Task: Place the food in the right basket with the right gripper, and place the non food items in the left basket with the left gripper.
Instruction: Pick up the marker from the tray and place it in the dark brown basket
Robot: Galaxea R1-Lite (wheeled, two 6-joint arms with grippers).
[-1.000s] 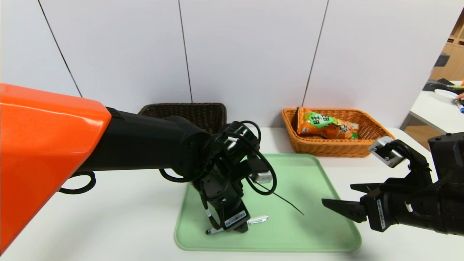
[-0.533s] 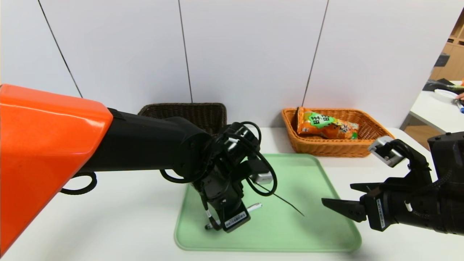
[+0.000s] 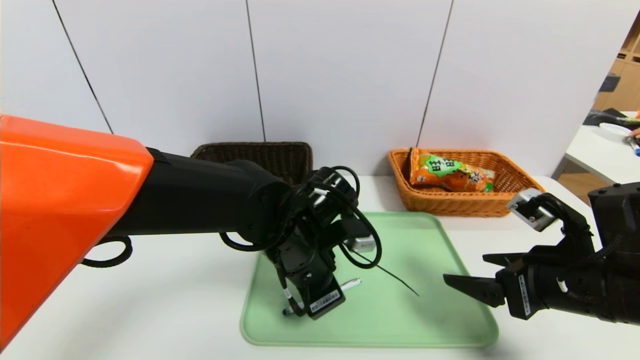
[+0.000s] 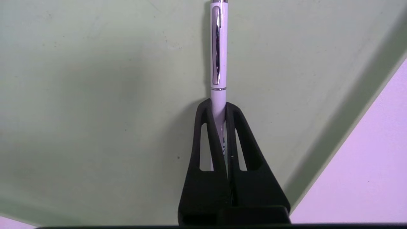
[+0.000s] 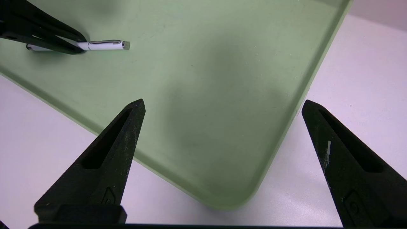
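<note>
Left gripper (image 4: 218, 106), fingers clenched on the pen (image 4: 219, 57) over the tray (image 3: 400, 340); it should lift straight up, grip firm. Right gripper (image 5: 223, 100) waits right, fingers spread.

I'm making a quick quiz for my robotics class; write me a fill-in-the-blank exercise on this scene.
The left tool is closed on a white ____.
The orange snack bag lies in the ____ basket.
The tray is coloured ____.
The fingers of the right tool stand wide ____.

Missing words: pen; right; green; apart.
</note>
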